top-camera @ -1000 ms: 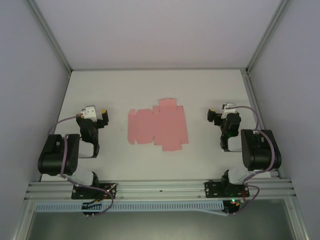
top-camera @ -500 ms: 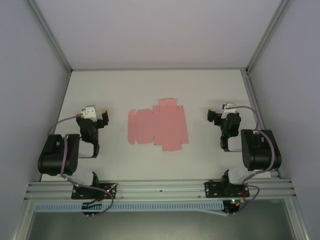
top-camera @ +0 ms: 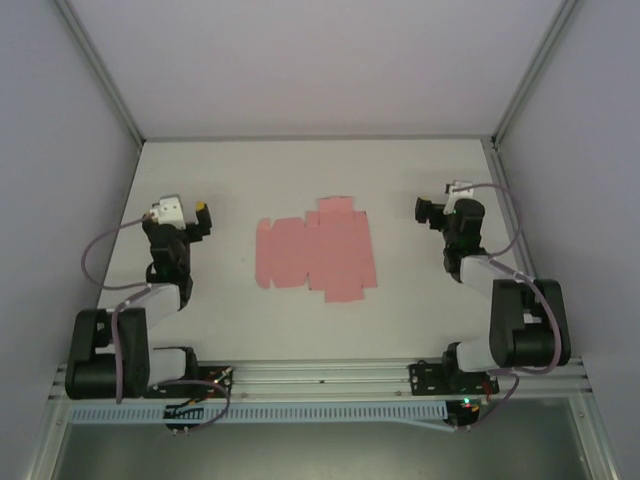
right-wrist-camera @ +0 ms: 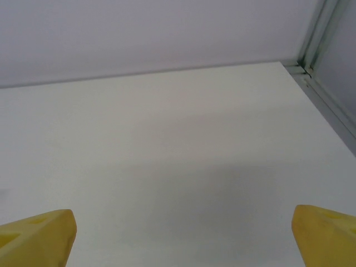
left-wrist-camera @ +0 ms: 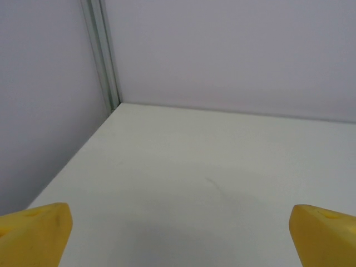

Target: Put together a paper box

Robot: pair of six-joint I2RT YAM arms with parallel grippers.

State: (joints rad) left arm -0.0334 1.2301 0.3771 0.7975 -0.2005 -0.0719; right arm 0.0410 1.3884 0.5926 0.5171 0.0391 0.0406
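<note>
The white table (top-camera: pixel 300 170) bears a flat paper box (top-camera: pixel 315 253) between left gripper (left-wrist-camera: pixel 178 239) and right gripper (right-wrist-camera: pixel 183 236), both spread.

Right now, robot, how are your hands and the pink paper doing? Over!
Left gripper open, empty, left of the pink paper. Right gripper open, empty, right of it. Paper flat on the table, unfolded, untouched. Nothing in the way.

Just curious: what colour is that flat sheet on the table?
The paper box is plain pink, clearest in top external view.
</note>
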